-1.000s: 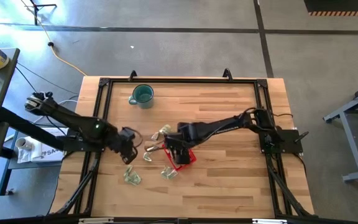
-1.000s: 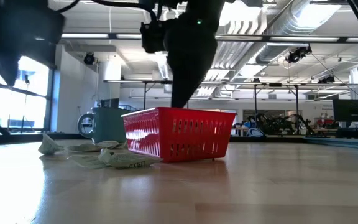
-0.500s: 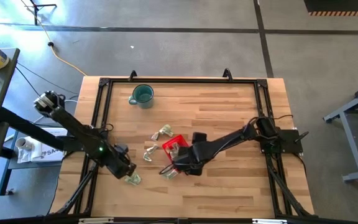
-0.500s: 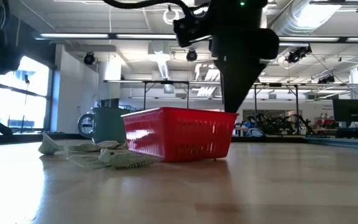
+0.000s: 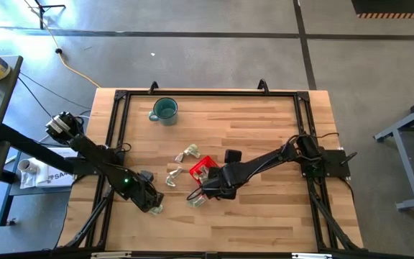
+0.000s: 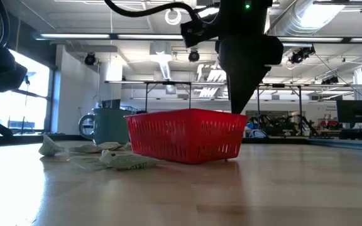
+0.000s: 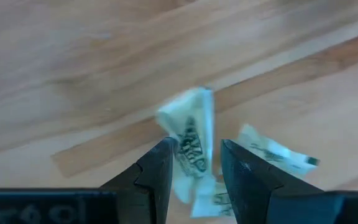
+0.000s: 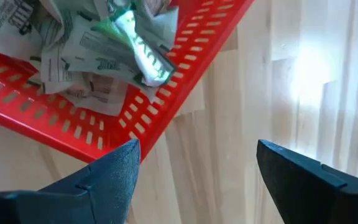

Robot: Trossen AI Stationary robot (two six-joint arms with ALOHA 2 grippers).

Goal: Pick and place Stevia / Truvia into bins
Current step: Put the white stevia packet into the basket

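Bin: small square red plastic bin [image 5: 203, 168] at table centre; crumpled sachets [image 8: 98, 43] lie inside.
Mug: round teal mug [image 5: 164, 110] behind the bin, toward the far-left corner.
Loose sachets: paper sachets [image 5: 187, 152] just left of the bin; others [image 5: 154, 207] near the front-left edge.
Table: wooden table [image 5: 264, 129] under all.
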